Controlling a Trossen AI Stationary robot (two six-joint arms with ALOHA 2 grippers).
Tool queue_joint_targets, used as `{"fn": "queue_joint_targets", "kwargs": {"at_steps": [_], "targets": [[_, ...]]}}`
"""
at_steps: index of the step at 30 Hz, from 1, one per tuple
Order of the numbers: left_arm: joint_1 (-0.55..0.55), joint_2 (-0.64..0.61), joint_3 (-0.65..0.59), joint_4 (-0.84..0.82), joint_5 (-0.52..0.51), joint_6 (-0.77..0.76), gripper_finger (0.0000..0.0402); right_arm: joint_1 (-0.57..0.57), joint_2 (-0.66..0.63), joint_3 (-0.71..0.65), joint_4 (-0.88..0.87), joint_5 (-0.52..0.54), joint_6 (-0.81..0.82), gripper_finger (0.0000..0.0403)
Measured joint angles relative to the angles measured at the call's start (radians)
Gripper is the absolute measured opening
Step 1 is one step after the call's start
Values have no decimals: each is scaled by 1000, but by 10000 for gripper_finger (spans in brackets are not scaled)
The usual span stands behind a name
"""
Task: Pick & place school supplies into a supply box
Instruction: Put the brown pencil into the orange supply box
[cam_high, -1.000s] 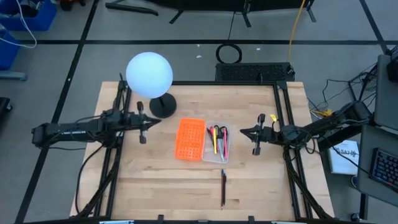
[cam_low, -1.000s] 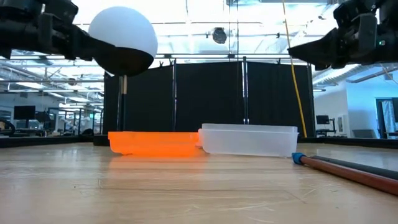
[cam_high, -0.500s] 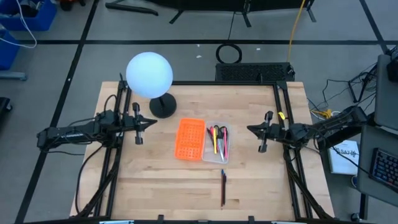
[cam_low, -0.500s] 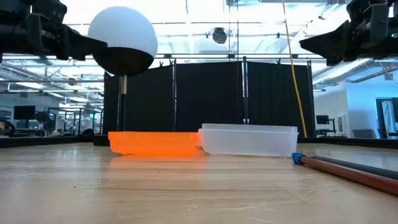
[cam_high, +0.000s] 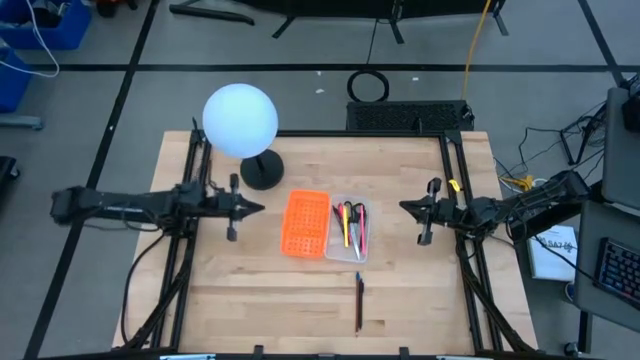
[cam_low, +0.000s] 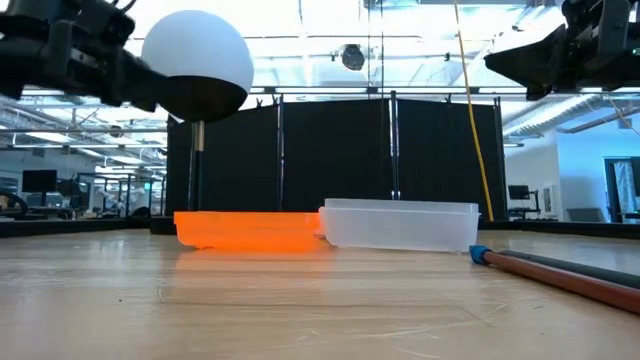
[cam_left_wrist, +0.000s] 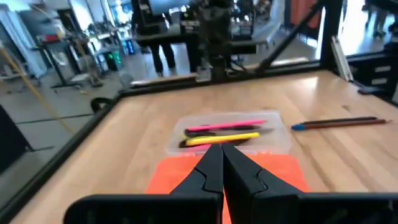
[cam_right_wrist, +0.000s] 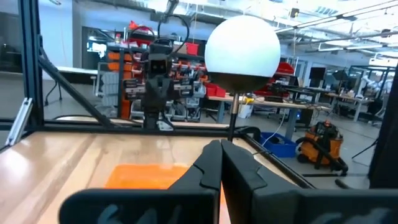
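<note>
Bare butcher-block table (cam_high: 250, 290) fills the high view, with grey floor around it. Nearest the front edge lie two pens side by side, one black (cam_high: 358, 302), one reddish-brown with a blue tip, well apart from the box (cam_high: 365, 247). Each looks light, thin and stiff, and likely to roll or skid on smooth wood, so my judgement is to pinch it across the barrel near its middle, fingers square to its length, so it hangs level.

Farther back, the clear box touches an orange tray (cam_high: 306, 223) on its left; inside the box lie pink, yellow and dark pens, and what may be scissors.

Left gripper (cam_high: 258, 208) hovers left of the tray, fingers together, holding nothing. Right gripper (cam_high: 405, 208) hovers right of the box, likewise closed and empty.

Behind stands a white globe lamp (cam_high: 241, 120).
</note>
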Motion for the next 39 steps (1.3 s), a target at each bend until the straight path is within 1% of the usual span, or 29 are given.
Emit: {"fn": "queue_joint_targets", "kwargs": {"at_steps": [2, 5, 9, 13, 16, 18, 20, 22, 23, 26, 28, 31, 34, 36, 37, 39], "targets": [[-51, 130, 52, 34, -66, -6, 4, 0, 0, 0, -10, -1, 20, 0], [-116, 340, 175, 17, -145, 7, 4, 0, 0, 0, -21, -1, 30, 0], [-188, 605, 393, -39, -143, 108, 4, 0, 0, -1, -12, -2, 12, 0], [-246, 829, 636, -190, -143, 205, 6, 0, 1, -1, -14, -2, 18, 0], [-294, 974, 815, -315, -151, 263, 26, 0, 1, -1, -14, -5, 30, 0], [-329, 1071, 935, -415, -205, 281, 43, 1, 1, -1, -14, -5, 30, 0], [-360, 1160, 1053, -494, -300, 261, 58, 1, 1, -1, -14, -5, 31, 0], [-381, 1238, 1163, -535, -377, 235, 71, 1, 1, -1, -15, -6, 39, 0], [-390, 1274, 1209, -541, -393, 229, 76, 1, 1, -1, -21, -6, 51, 0], [-409, 1380, 1328, -546, -383, 210, 81, 1, 1, -1, -41, -6, 91, 0], [-422, 1447, 1408, -571, -328, 217, 81, 1, 1, -1, -45, -6, 109, 0], [-437, 1545, 1539, -679, -271, 250, 87, 1, 1, -1, -55, -25, 128, 0], [-439, 1640, 1673, -784, -276, 262, 101, 1, 1, -1, -60, -76, 128, 0], [-430, 1692, 1758, -808, -276, 260, 113, 1, 1, -1, -58, -102, 128, 0], [-422, 1713, 1800, -815, -265, 253, 118, 1, 2, -1, -55, -110, 127, 0], [-402, 1752, 1871, -824, -209, 242, 129, 1, 1, -1, -51, -111, 127, 0]]}}
